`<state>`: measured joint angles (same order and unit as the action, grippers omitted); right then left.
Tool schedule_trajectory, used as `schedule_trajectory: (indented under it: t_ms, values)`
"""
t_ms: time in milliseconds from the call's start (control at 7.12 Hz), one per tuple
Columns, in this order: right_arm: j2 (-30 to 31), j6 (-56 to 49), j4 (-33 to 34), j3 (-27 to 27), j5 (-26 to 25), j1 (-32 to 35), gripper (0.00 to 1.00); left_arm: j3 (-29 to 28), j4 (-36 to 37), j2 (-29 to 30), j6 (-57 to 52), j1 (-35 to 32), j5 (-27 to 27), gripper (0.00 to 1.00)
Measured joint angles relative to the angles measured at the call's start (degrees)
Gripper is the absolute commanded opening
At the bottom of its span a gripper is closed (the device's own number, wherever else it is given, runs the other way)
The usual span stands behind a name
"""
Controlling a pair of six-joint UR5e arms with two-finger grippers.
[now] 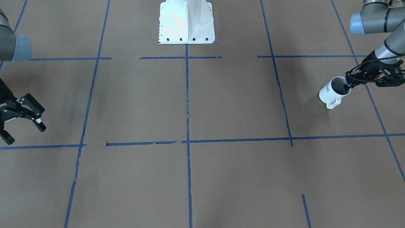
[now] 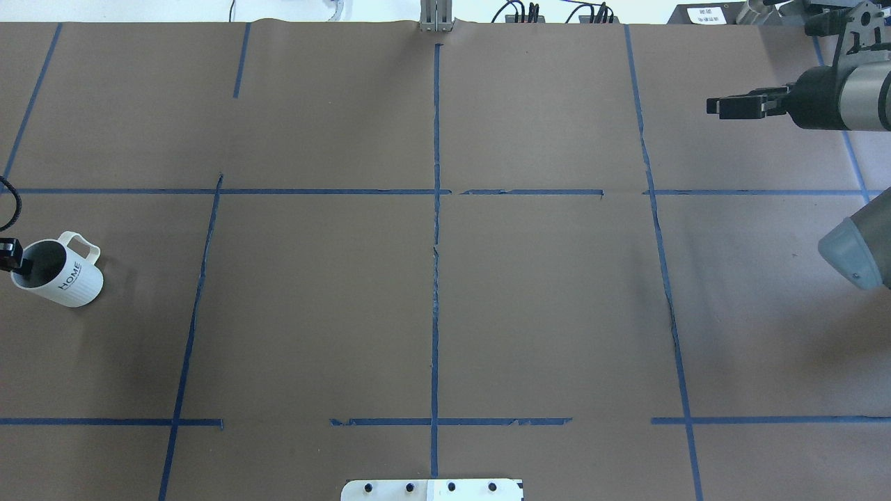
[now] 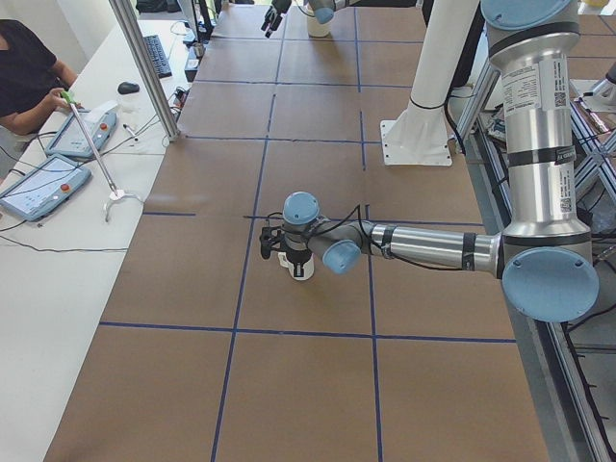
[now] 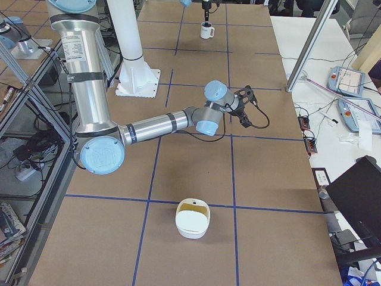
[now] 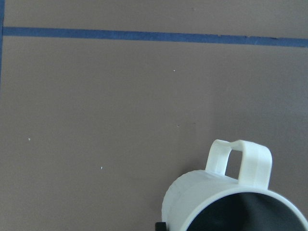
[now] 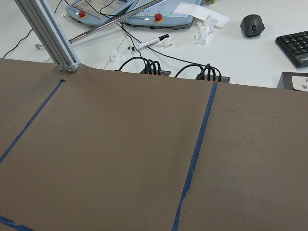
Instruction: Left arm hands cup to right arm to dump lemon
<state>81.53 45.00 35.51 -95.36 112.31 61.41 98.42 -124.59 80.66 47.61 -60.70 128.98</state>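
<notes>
Open brown surface (image 2: 543, 306) is stretching wide between the cup (image 2: 59, 271) and the right gripper (image 1: 23, 131). The white pedestal (image 1: 186, 22) is standing at the robot's edge, an aluminium post (image 2: 436, 17) opposite, a white bowl (image 4: 191, 229) at the right end.

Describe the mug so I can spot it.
On the brown table taped into blue squares, look where the lattice-like black gripper reaches down. It holds the rim of a small white mug, with one loop handle and HOME on its side.
</notes>
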Motion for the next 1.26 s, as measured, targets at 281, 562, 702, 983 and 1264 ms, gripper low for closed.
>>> schedule_trajectory:
  t_ms: [281,562,702,983,1264]
  values:
    - [0.05,0.22,0.02,-0.1,0.19,-0.03,1.0,-0.44,-0.13,0.42,1.13,0.02,0.12,1.0]
    - [-0.05,0.17,4.04,-1.58,2.3,1.75,1.0,0.8,-0.22,0.54,0.92,-1.63,0.15,1.0]
    - [0.23,-0.15,9.05,-3.57,5.56,4.07,1.0,2.31,-0.07,0.67,0.83,-4.83,0.33,1.0]
    - [4.62,-7.41,14.93,-5.54,11.66,10.37,1.0,4.58,0.94,0.73,-3.21,-11.01,1.43,1.0]
    - [10.71,-21.04,20.37,-5.61,17.63,17.85,1.0,4.9,8.17,0.89,-20.35,-17.31,3.68,1.0]
